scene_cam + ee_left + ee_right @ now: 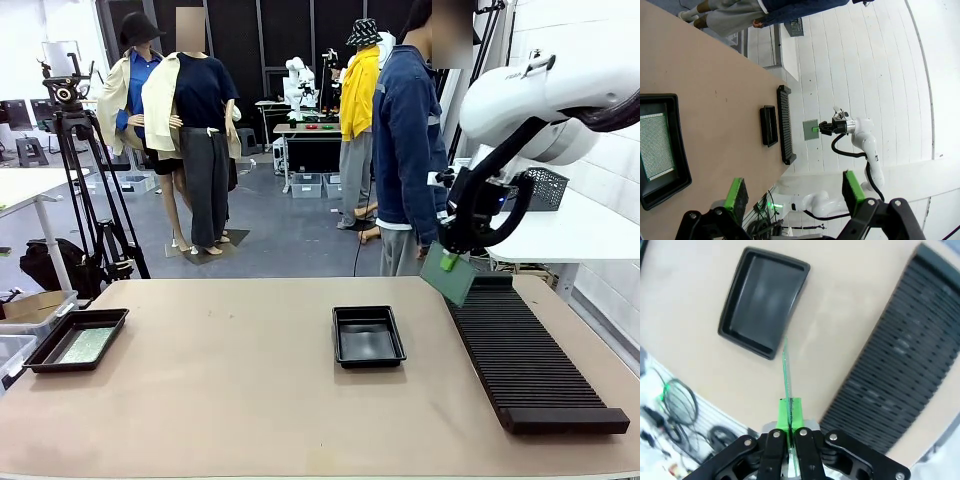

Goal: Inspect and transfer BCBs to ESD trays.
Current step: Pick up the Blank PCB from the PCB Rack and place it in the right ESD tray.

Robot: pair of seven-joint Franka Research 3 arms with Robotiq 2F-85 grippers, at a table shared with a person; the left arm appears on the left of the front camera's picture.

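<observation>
BCB (447,278) hangs right of centre, above the rack (530,360) — right claw (452,262) clamped on its top edge. Thin, light, stiff, probably brittle; edge grip suits. Left claw (794,191) gapes wide, empty — bare ESD tray (338,335) mid-frame.

No text, label or number is reading legibly; a small dark marking on the right arm (530,100), at 2 o'clock in the front view, is showing too blurred.
</observation>
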